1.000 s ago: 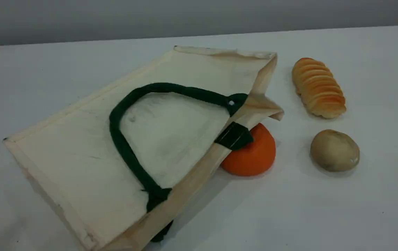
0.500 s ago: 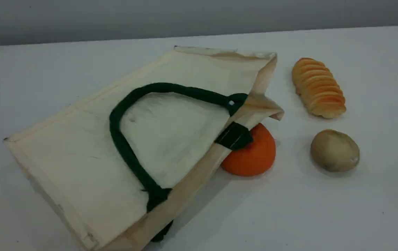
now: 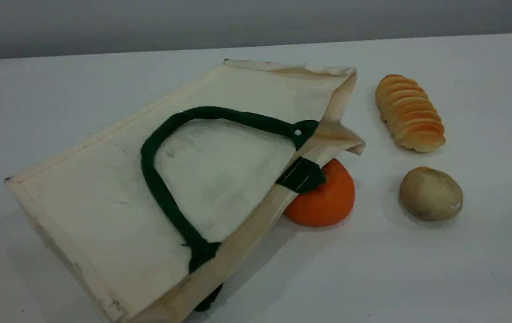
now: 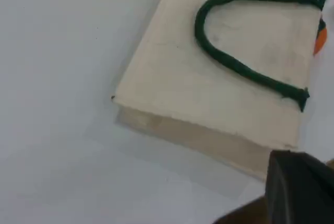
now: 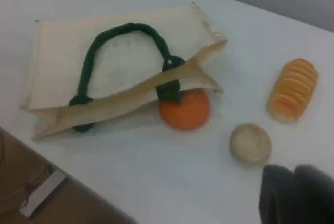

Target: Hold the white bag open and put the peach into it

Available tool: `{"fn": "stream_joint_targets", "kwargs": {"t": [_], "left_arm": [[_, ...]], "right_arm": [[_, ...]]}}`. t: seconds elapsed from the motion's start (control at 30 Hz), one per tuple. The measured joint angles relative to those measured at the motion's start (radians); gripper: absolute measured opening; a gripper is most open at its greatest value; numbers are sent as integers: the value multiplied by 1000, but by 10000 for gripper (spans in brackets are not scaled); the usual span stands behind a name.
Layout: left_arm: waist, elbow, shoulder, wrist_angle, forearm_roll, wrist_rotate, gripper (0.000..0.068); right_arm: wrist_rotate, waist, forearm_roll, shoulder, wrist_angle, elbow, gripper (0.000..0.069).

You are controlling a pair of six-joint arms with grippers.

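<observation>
Only the wrist views show the grippers, both clenched: the left gripper (image 4: 298, 188) looks onto the white bag's (image 3: 117, 193) left end, the right gripper (image 5: 295, 195) onto the potato (image 5: 250, 143). The scene view shows the bag lying flat centre-left, its mouth edge against the orange fruit (image 3: 325, 199).

White bag (image 3: 85, 193), flat (green-handled)
</observation>
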Motion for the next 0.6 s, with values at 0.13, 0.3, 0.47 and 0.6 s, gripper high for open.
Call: {"fn": "stream_joint_targets", "kwargs": {"t": [0.13, 0.3, 0.47, 0.6], "left_arm": [[0, 60, 1, -26, -2, 0, 8], [0, 108, 1, -45, -4, 0, 9], [0, 128, 1, -68, -4, -1, 9], [0, 161, 1, -72, -4, -1, 9]], "right_arm": [[-20, 0, -2, 0, -8, 28, 34], [-19, 0, -2, 0, -22, 28, 34], [-19, 0, -2, 0, -22, 28, 34], [-19, 0, -2, 0, -22, 28, 34]]}}
